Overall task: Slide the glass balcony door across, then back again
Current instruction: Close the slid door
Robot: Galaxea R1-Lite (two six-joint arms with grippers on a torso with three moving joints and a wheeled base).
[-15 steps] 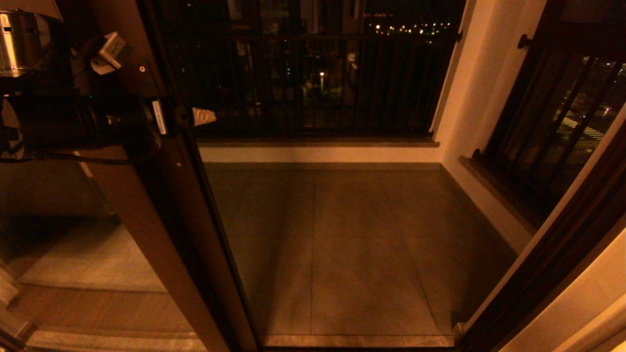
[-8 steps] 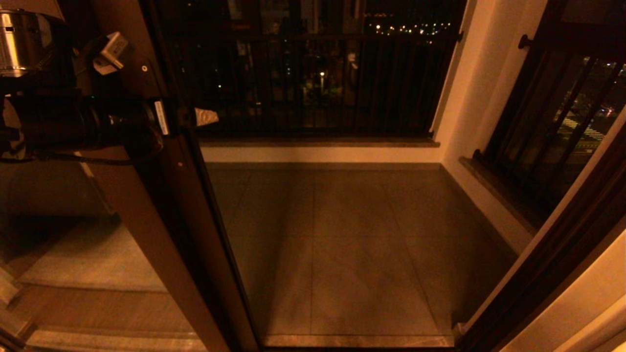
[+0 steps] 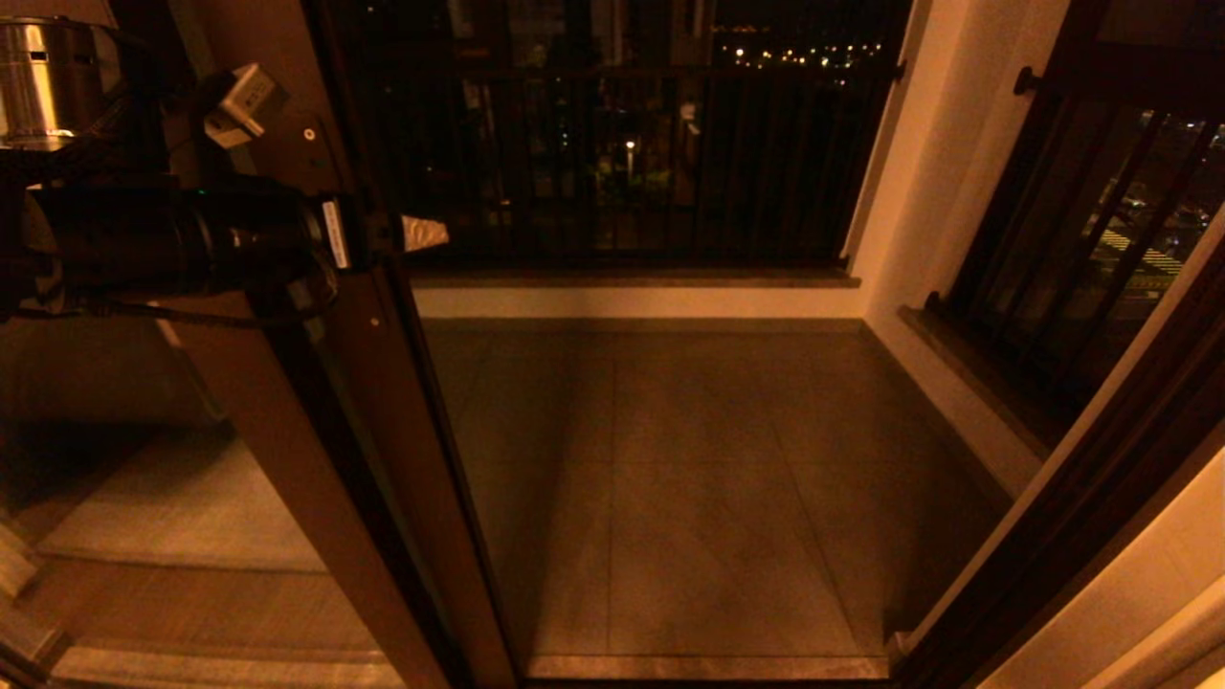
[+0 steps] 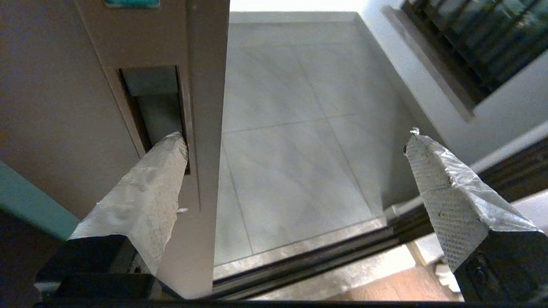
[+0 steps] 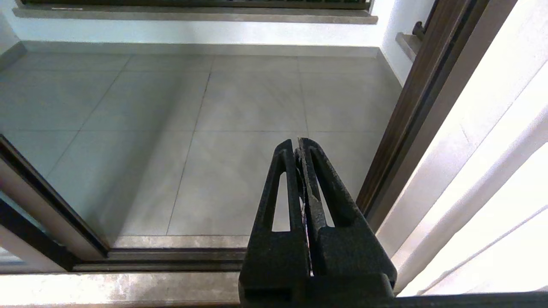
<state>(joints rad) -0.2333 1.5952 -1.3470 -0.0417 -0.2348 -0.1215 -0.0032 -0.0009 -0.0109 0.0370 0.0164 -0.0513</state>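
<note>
Now your glass balcony door (image 3: 316,459) stands at the left, its upright straddled.
You see your left arm's white label (image 3: 335,233), unreadable; far beyond, black railing (image 3: 622,163). Left gripper (image 4: 295,141) spread wide, one fingertip (image 4: 169,149) in the recessed handle (image 4: 156,102); right gripper (image 5: 298,145) clenched, near the right frame.

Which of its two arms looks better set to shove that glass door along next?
Probably the left. The left gripper straddles the glass balcony door, one fingertip inside its recessed handle. The right gripper hangs shut, away from it.

glass balcony door (image 3: 383,402) top cut off, left gripper (image 3: 383,233) perhaps half hidden behind its upright
</note>
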